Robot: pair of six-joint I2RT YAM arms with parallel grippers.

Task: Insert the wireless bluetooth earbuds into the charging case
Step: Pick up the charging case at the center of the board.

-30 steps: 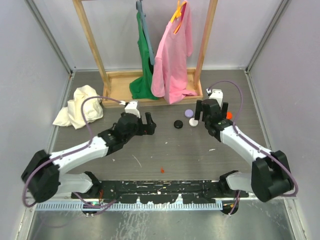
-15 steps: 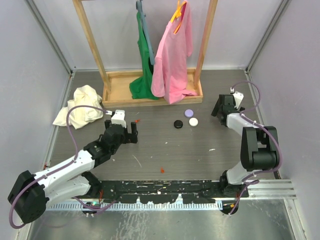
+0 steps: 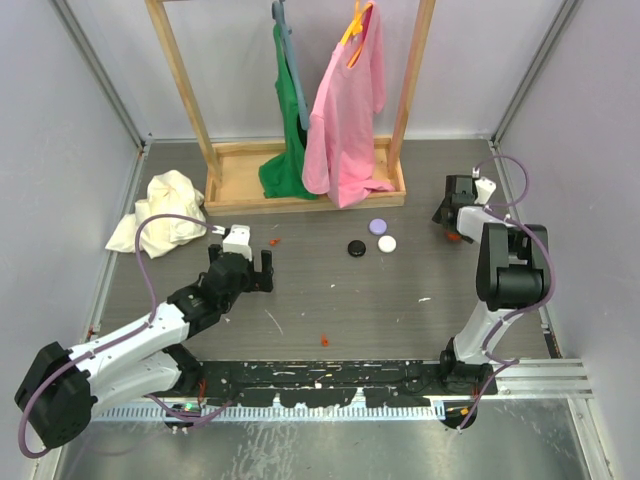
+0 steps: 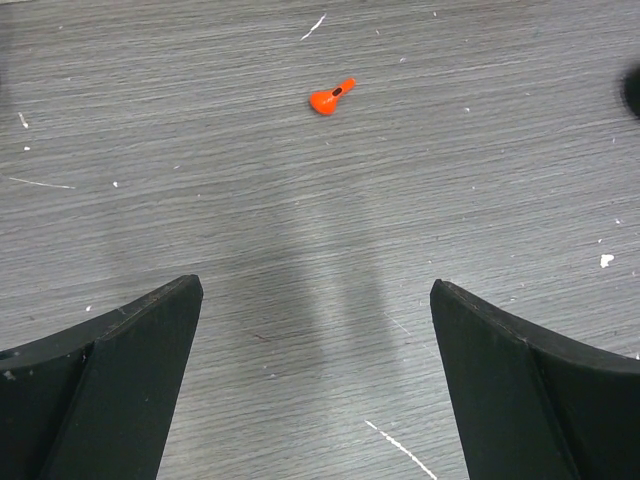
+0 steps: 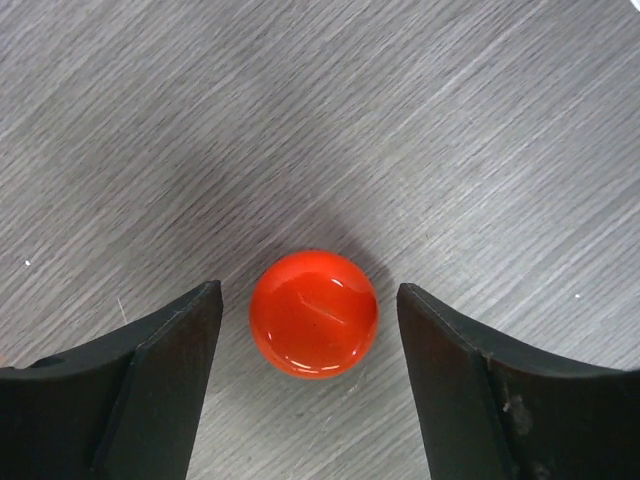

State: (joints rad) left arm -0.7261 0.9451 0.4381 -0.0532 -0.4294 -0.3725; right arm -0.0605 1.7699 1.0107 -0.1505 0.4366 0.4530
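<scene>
An orange earbud (image 4: pixel 332 97) lies on the grey table ahead of my left gripper (image 4: pixel 315 288), which is open and holds nothing. In the top view that earbud (image 3: pixel 277 240) sits just beyond the left gripper (image 3: pixel 245 268). A glossy round orange charging case (image 5: pixel 313 313) rests on the table between the fingers of my right gripper (image 5: pixel 309 292). The jaws stand open around it, with a gap on each side. In the top view the right gripper (image 3: pixel 452 215) points down at the far right and mostly hides the case (image 3: pixel 453 237).
A purple disc (image 3: pixel 378 226), a white disc (image 3: pixel 386 243) and a black disc (image 3: pixel 355 248) lie mid-table. A small red bit (image 3: pixel 324 341) lies near the front. A wooden rack (image 3: pixel 300 180) with pink and green garments stands behind, with a crumpled cream cloth (image 3: pixel 160 212) at left.
The left arm drew back to the left. The right arm swung out to the far right, came down over the orange case, and its jaws have narrowed around it.
</scene>
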